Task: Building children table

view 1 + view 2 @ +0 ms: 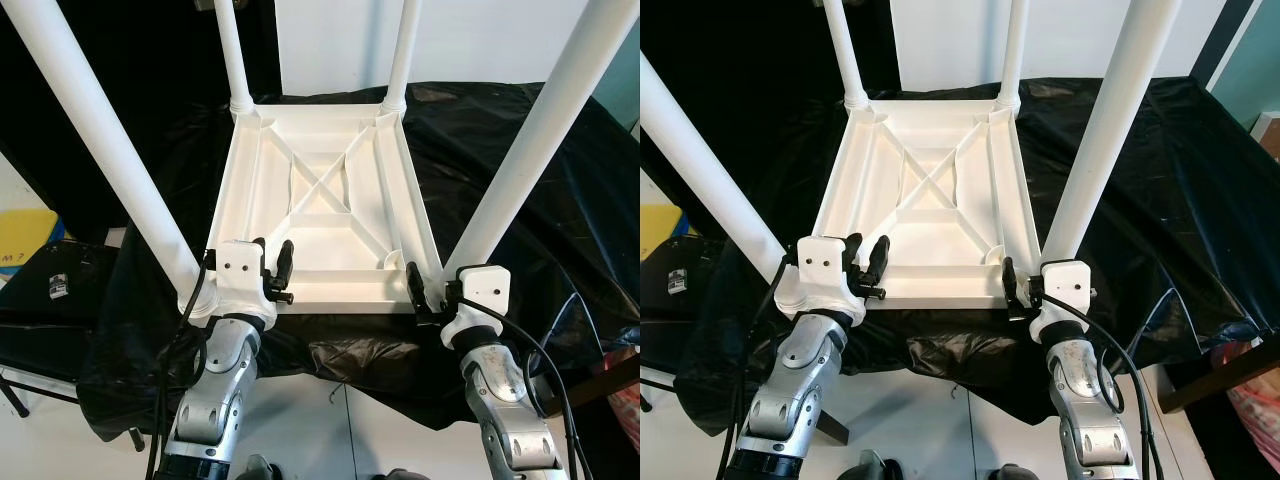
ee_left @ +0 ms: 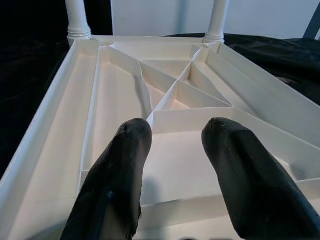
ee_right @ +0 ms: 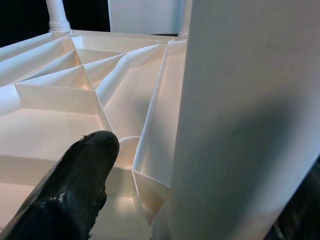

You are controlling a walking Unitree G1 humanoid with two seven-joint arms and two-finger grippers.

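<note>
- lying upside down on a black cloth (image 1: pixel 520 150) over the bench, the white children's table (image 1: pixel 325 200) shows its ribbed underside, an x-shaped brace in the middle.
- four white legs rise from its corners: far left leg (image 1: pixel 230 50), far right leg (image 1: pixel 402 50), near left leg (image 1: pixel 100 130), near right leg (image 1: pixel 530 140).
- near legs lean outward toward the camera; far legs stand closer to upright.
- left hand (image 1: pixel 272 270) sits at the table's near left corner, just beside the base of the near left leg; its black fingers (image 2: pixel 120 185) are apart, with nothing between them, pointing over the near rim into the underside.
- right hand (image 1: pixel 428 295) sits at the near right corner, against the base of the near right leg.
- right wrist view: the near right leg fills the space beside one black finger (image 3: pixel 75 190), with a dark shape at the leg's other side; the hand looks open at the leg's base, though contact on the far side is hard to see.
- both silver arms reach up from the bottom of the head views, cables trailing along them.
- a dark case (image 1: pixel 60 290) sits low to the robot's left, with a yellow object (image 1: pixel 25 235) behind it.
- white wall behind the far edge of the bench.
</note>
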